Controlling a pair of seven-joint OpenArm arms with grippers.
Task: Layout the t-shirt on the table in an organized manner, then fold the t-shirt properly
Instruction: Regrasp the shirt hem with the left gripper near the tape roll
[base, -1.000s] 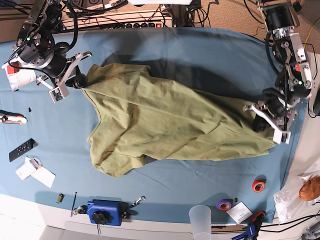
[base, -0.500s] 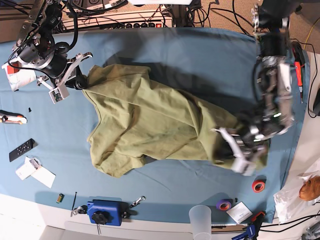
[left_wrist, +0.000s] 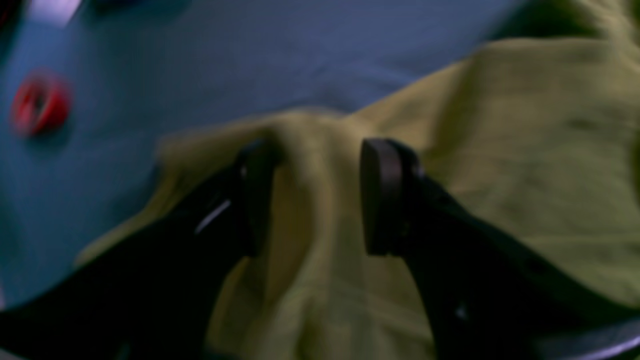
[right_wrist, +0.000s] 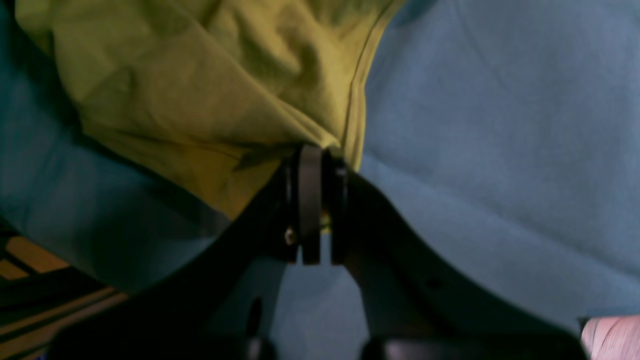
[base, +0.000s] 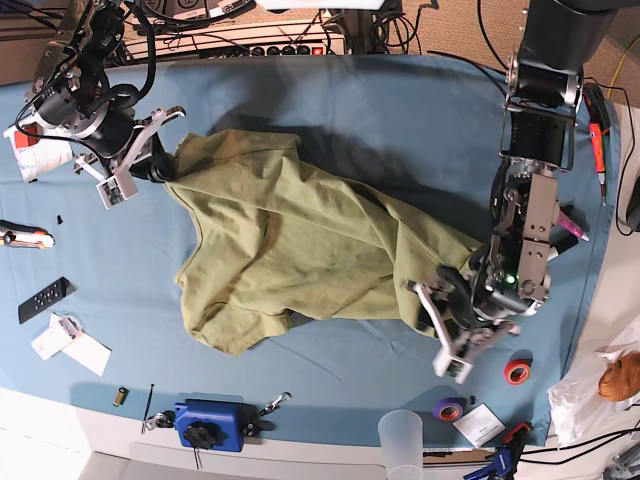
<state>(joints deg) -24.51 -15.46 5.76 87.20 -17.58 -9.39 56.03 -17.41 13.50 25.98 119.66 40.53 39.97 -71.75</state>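
Left claw (left_wrist: 312, 195): jaws stood apart in its wrist view, a ridge of olive cloth running up between them; picture blurred, and I could not tell whether either pad touched the fabric. Nothing looked pinched. In the base view this claw (base: 440, 325) sat at the right near part of the counter (base: 400, 110), over the right-hand end of the t-shirt (base: 300, 245).

Right claw (right_wrist: 316, 200): jaws pressed together on an edge of the t-shirt (right_wrist: 210, 95), cloth bunched just above the pads and hanging away toward the teal cover. In the base view it (base: 150, 160) held the far-left corner of the garment.

T-shirt: lay slantwise across the middle of the counter, from far left to near right, rumpled, with folds doubled over along the near edge. Not flat, sleeves not distinguishable.

Step, by my reading: laying out, not folding. One corner was held; the other end was loose or about to be retaken.

Next move would likely call for the left claw to find a clean grip on an edge at the right end, so both arms could draw the cloth taut and spread it.

Red tape roll (base: 517, 372) sat near right, just beside the left arm; worth avoiding.
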